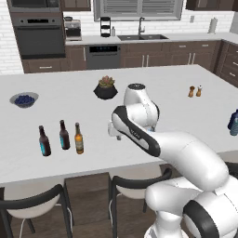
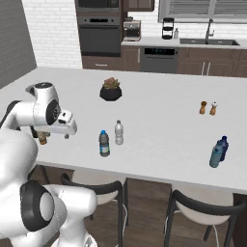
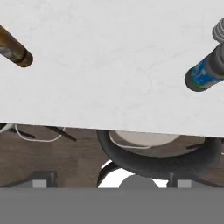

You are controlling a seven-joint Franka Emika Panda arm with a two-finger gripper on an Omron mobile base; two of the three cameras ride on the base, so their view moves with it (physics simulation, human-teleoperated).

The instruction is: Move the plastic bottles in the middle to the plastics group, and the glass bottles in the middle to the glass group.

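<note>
I have the arm folded over the near edge of the white bench [image 1: 139, 79]. In the right base view the claw [image 2: 68, 131] hangs near that edge, left of the two middle bottles. The pictures do not show its jaws clearly, but I take them as spread wide, with nothing between them.

The amber beer bottle [image 1: 79, 139] with the yellow-orange label stands upright just beside the two dark brown beer bottles, both with teal labels [image 1: 44, 141]; the three make a short row on the left part of the bench. In the hand view I see the bottom end of a brown bottle at the upper left edge.

The blue-banded water bottle [image 2: 104, 144] and the pale white-capped water bottle [image 2: 118, 132] stand upright close together in the middle of the bench, near its front edge. The blue-tinted bottle cluster [image 2: 218, 151] stands well apart from them toward the right end.

Farther back sit a dark potted plant [image 2: 111, 89], a pair of salt and pepper shakers [image 2: 208, 108] and a bowl of blue fruit [image 1: 23, 99]. Dark stools [image 2: 96, 190] stand under the bench's near edge.
</note>
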